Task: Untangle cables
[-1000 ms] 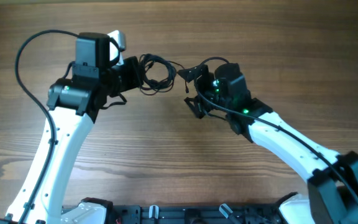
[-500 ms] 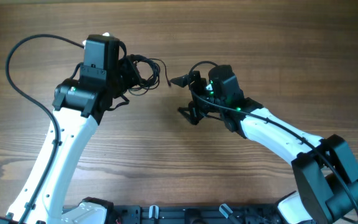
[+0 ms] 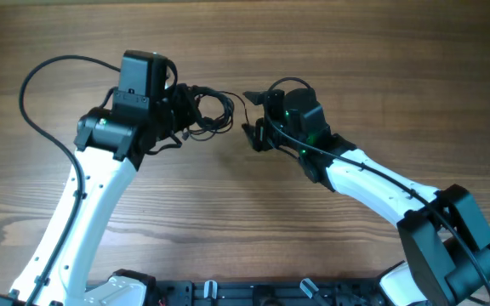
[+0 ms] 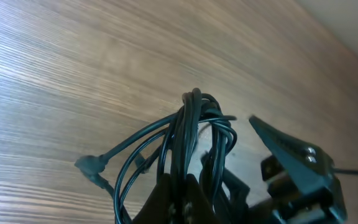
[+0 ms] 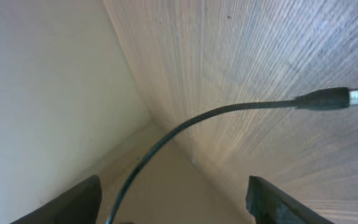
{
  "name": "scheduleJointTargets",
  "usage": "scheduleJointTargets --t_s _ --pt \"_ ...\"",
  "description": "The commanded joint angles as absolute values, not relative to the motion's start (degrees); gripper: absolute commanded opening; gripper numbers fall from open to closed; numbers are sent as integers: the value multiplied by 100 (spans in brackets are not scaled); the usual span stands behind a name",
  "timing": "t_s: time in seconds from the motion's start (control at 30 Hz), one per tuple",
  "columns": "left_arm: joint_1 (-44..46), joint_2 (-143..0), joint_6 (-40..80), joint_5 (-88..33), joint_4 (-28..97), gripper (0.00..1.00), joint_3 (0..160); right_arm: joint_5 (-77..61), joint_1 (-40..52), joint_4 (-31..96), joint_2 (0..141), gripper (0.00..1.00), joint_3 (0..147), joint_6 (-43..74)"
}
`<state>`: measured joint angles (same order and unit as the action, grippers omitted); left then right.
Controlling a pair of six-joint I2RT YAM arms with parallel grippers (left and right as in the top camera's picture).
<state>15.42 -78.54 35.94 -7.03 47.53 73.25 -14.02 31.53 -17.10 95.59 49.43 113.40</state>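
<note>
Left claw (image 4: 182, 194) clenched on the cables (image 4: 191, 130), a looped bundle rising directly from its tips. Beyond the bundle, right claw (image 5: 173, 186) stands released, one plug end (image 5: 334, 98) just ahead of its fingers. Progress judged early: loops bunched, no strand fully separated.

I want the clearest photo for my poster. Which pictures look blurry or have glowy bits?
Overhead: sharp and evenly lit, with small green lights glowing on the right arm. Left wrist: the cables are fairly clear, but the bottom, nearest the lens, goes soft and dark. Right wrist: the plug is crisp, while the dark fingers in the bottom corners are blurred.
</note>
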Motion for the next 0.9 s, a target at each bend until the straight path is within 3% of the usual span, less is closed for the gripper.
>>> scheduleJointTargets --t_s 0.0,0.03,0.1,0.13,0.17,0.27,0.33,0.5,0.67,0.73,0.8,0.87 --pt "1938 -7876 3647 -873 4674 4 7404 -1164 3170 -1778 9629 62 4987 11415" --pt "2036 -7876 3632 -871 4652 4 7404 -1162 3159 -1868 9629 51 4987 11367" --pt "2128 -7876 3625 -694 4700 4 7404 -1219 2926 -2679 9627 7 4987 9428" --pt "2108 -7876 3625 -591 4768 4 7404 -1472 2755 -3260 9607 4 4987 8219" --pt "2088 -7876 3623 -521 4812 4 7404 -1769 2602 -3492 9553 5 4989 7721" --pt "2078 -7876 3339 -489 4711 4 7404 -2438 2241 -3286 9253 5 4989 6775" --pt "2093 -7876 3345 -600 4477 4 7404 -2681 2248 -3002 8914 4 4989 5546" --pt "2117 -7876 3343 -921 4348 4 7404 -2834 2735 -2665 8368 5 4989 4633" --pt "2117 -7876 3343 -1391 4211 4 7404 -1706 3765 -1754 8418 5 4989 4066" --pt "2117 -7876 3321 -1398 4206 4 7404 -1100 3975 -1363 8418 9 4989 3802" --pt "2117 -7876 3120 -1629 4283 4 7404 -777 3857 -1177 8405 39 4989 3809" --pt "2112 -7876 2939 -1752 4322 4 7404 -812 3623 -1144 8154 78 4989 3756"
